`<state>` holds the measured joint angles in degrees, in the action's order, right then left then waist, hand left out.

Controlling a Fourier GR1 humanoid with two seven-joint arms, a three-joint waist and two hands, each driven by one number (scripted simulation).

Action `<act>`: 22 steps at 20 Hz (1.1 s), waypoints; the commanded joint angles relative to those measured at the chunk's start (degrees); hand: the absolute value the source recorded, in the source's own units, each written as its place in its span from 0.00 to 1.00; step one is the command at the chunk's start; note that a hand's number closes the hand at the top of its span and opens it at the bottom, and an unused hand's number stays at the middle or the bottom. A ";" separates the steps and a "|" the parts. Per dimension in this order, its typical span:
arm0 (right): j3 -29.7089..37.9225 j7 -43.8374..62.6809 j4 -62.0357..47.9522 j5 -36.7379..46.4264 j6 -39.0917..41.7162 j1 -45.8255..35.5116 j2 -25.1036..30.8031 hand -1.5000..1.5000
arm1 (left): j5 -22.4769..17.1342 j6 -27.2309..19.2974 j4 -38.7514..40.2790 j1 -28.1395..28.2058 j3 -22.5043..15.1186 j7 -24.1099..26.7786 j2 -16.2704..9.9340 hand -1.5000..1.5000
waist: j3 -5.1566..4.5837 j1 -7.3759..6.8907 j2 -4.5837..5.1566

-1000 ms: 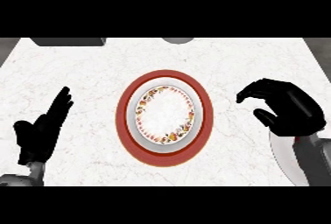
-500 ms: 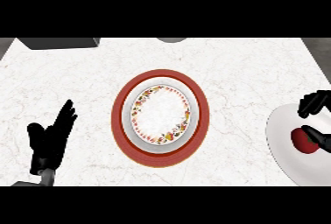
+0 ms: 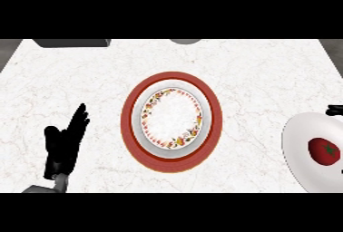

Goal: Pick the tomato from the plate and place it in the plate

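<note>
A red tomato (image 3: 325,152) lies on a plain white plate (image 3: 298,140) at the right edge of the view, which cuts the plate off. In the middle of the counter is a red-rimmed plate (image 3: 134,131) with a white, flower-patterned dish (image 3: 173,117) on it; nothing lies in the dish. My left hand (image 3: 61,145) rests open at the lower left, fingers pointing up, well apart from both plates. Of my right hand (image 3: 334,109) only a small black bit shows at the right edge, just above the white plate and not touching the tomato.
A dark grey block (image 3: 72,43) sits at the counter's far left corner. A grey round object (image 3: 184,41) pokes in at the far edge. White marble counter (image 3: 254,72) spreads around the plates.
My right hand has drawn off to the right edge, uncovering the tomato on the white plate. The left hand has stayed open at the lower left.
</note>
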<state>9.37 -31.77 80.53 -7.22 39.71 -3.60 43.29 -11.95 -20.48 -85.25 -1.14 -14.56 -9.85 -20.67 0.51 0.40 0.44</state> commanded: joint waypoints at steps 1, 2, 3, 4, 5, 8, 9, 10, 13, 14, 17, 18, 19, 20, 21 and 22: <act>-1.00 -14.32 -1.07 11.75 1.21 -1.63 5.18 0.00 | 0.91 -0.18 0.66 -0.72 -1.34 0.83 1.64 0.50 | -0.06 -1.35 0.15; -0.73 -16.21 -2.54 13.05 0.52 -1.96 7.75 0.00 | 0.41 0.71 0.73 -1.29 -0.34 0.04 0.27 0.50 | -0.09 -1.54 0.17; -2.43 -16.72 -2.19 15.33 -0.69 -2.41 9.38 0.00 | 0.55 -0.13 -0.09 -2.21 -0.62 -1.21 1.02 0.50 | -0.15 -1.74 0.11; -2.56 -20.62 -2.27 16.50 -1.67 -0.77 10.72 0.00 | 0.91 -0.03 1.47 -0.54 -0.33 0.76 0.96 0.50 | -0.23 -1.21 -0.02; -5.12 -21.23 -2.95 19.95 -4.84 -1.62 10.78 0.00 | 0.44 0.72 2.67 -1.74 -0.48 1.37 1.87 0.50 | -0.24 -1.67 0.25; -9.68 -23.54 -6.34 25.19 -8.86 -3.30 13.47 0.00 | 2.56 -0.84 3.10 -2.84 -1.98 0.11 3.02 0.50 | -0.29 -2.32 0.29; -9.73 -24.74 -6.91 25.54 -7.66 -2.57 16.97 0.00 | 1.14 0.92 2.52 -2.95 -0.09 -0.56 0.82 0.50 | -0.34 -2.06 0.13; -12.21 -24.37 -6.77 27.97 -8.61 -2.10 18.22 0.00 | 2.16 -0.01 1.67 -2.48 -1.15 -1.24 1.17 0.50 | -0.31 -2.45 0.14; -17.15 -23.24 -6.63 30.63 -10.15 -3.26 18.35 0.00 | 1.32 1.28 3.28 -3.27 0.64 -0.37 0.83 0.50 | -0.45 -1.86 -0.07; -18.68 -25.73 -11.07 33.26 -12.61 -4.13 18.46 0.00 | 2.00 1.12 1.24 -2.28 -1.28 0.12 1.98 0.50 | -0.36 -2.79 0.12; -22.40 -25.53 -11.69 36.35 -16.10 -3.03 16.85 0.00 | 2.03 0.71 1.12 -0.70 -0.49 -0.25 2.27 0.50 | -0.44 -1.70 -0.23; -23.15 -27.38 -14.73 36.89 -15.02 -7.41 17.45 0.00 | 0.08 3.11 5.19 -5.45 2.55 -1.04 0.92 0.50 | -0.43 -2.14 0.10; -23.65 -27.14 -14.56 37.82 -15.66 -7.29 17.16 0.00 | 3.35 0.10 4.18 -3.69 -0.65 -0.20 3.85 0.50 | -0.46 -1.55 -0.14; -24.59 -26.51 -17.48 38.17 -14.23 -10.97 16.19 0.00 | 2.94 1.07 4.36 -4.67 0.45 -0.31 2.82 0.50 | -0.45 -2.09 -0.02; -24.84 -27.38 -18.67 38.84 -14.88 -10.59 16.50 0.00 | 2.86 1.85 4.61 -5.11 0.99 -0.87 2.21 0.50 | -0.46 -1.67 -0.11; -24.77 -27.97 -17.55 38.40 -15.35 -9.05 16.94 0.00 | 2.51 1.85 4.67 -1.78 0.83 1.59 3.32 0.50 | -0.49 -1.32 -0.25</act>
<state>-13.78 -51.59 66.87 29.03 19.50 -10.71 60.14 -9.59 -19.26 -81.25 -4.64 -14.21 -9.84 -18.02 0.08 -1.36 0.36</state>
